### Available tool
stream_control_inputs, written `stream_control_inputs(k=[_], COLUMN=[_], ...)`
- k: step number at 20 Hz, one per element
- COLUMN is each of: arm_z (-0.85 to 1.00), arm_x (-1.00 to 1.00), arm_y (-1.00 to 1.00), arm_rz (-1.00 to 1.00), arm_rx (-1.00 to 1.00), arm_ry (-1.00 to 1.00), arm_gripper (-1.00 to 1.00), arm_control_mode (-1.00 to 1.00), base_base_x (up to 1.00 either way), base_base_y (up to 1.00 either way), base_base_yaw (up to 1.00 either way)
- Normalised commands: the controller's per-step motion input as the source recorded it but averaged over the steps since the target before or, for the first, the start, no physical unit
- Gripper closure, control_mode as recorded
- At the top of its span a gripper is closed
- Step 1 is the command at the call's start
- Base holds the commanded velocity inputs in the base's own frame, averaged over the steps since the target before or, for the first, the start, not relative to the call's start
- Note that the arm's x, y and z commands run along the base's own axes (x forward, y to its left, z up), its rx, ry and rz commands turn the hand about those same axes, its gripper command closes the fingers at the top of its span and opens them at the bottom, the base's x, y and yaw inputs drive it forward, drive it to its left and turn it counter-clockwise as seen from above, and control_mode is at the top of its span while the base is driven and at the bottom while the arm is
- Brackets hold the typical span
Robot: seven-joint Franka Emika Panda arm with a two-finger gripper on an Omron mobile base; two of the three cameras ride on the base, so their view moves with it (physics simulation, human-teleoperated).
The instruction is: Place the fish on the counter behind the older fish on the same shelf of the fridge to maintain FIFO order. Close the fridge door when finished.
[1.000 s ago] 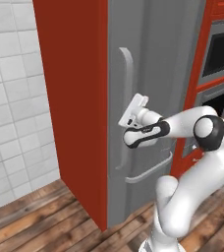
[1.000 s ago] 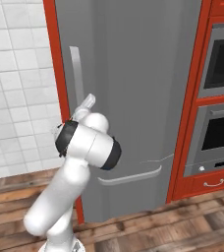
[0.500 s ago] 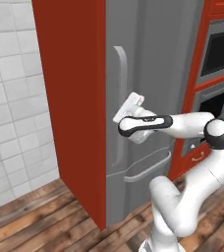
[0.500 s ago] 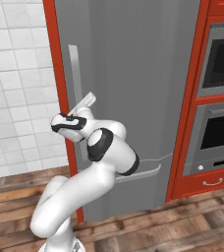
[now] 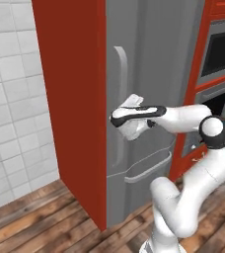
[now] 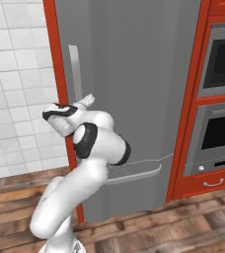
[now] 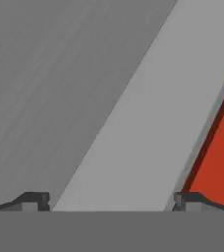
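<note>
Fridge [image 5: 149, 74] first: a tall grey block, smooth and faintly brushed, cased in flat red side panels [image 5: 72, 99]. Its door [image 6: 134, 74] is shut flush, so nothing of the inside can be seen. Lower down a seam crosses the front, with a curved horizontal drawer handle [image 6: 134, 174] just under it.

To the left is a wall of square white tiles [image 5: 11, 99]; underfoot, a floor of brown wood planks [image 6: 173, 222]. To the right of the fridge stands a red-framed built-in oven [image 6: 220, 133] with dark glass windows, and a red drawer [image 6: 214, 182] with a small silver pull beneath it.

The white arm [image 5: 198, 148] reaches across the front of the fridge, its forearm lying roughly level. The hand [image 5: 130, 103] is right up at the door handle [image 5: 120, 64], the long, curved vertical bar near the door's left edge, about midway down its length.

From the hand's own camera, the handle [image 7: 148, 113] runs as a pale slanting band straight up between the two dark fingertips [image 7: 33, 201], which sit wide apart, one on either side of it. The darker grey door face lies on one side of the band and a wedge of red panel [image 7: 219, 147] on the other. Whether the fingers touch the bar I cannot tell.
</note>
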Motion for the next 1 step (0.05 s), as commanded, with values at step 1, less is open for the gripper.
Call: stream_control_inputs(k=[1], arm_z=[0.0], arm_x=[1.0], arm_y=[0.0], arm_rz=[0.14], arm_rx=[0.0], arm_ry=[0.5], arm_gripper=[-1.0], arm_control_mode=[-1.0], base_base_x=[0.0], base_base_y=[0.0], base_base_yaw=[0.0])
